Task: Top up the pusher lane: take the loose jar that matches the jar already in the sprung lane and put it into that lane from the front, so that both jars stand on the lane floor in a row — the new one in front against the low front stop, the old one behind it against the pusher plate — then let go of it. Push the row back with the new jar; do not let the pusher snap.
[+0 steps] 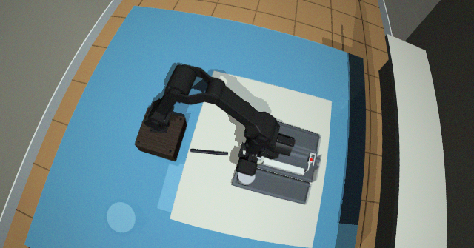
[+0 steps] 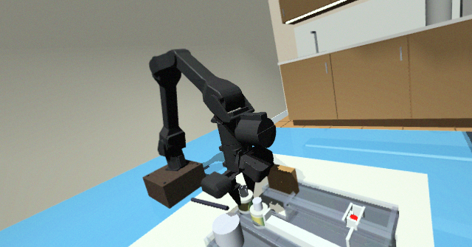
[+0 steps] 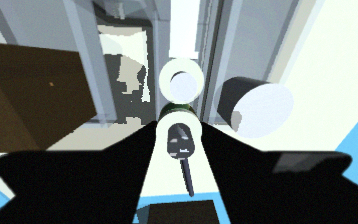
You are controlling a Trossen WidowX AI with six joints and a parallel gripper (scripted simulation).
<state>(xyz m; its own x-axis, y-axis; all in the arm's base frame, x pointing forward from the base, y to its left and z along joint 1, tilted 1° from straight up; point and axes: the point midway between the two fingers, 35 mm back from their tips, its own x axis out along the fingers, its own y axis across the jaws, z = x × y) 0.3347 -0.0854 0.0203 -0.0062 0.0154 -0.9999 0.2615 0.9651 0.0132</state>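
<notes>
Holding the new jar (image 3: 181, 131) tight, the gripper (image 3: 180, 145) has it at the lane (image 2: 295, 232) front, touching the old jar (image 3: 181, 85). Next it likely must push slowly back, then set it down.

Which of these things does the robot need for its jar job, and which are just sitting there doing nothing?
Needed for the job:
- gripper, shut on the held jar
- jar in the lane
- pusher lane
- pusher plate

Just lying about:
- grey cylinder
- brown box
- dark rod
</notes>
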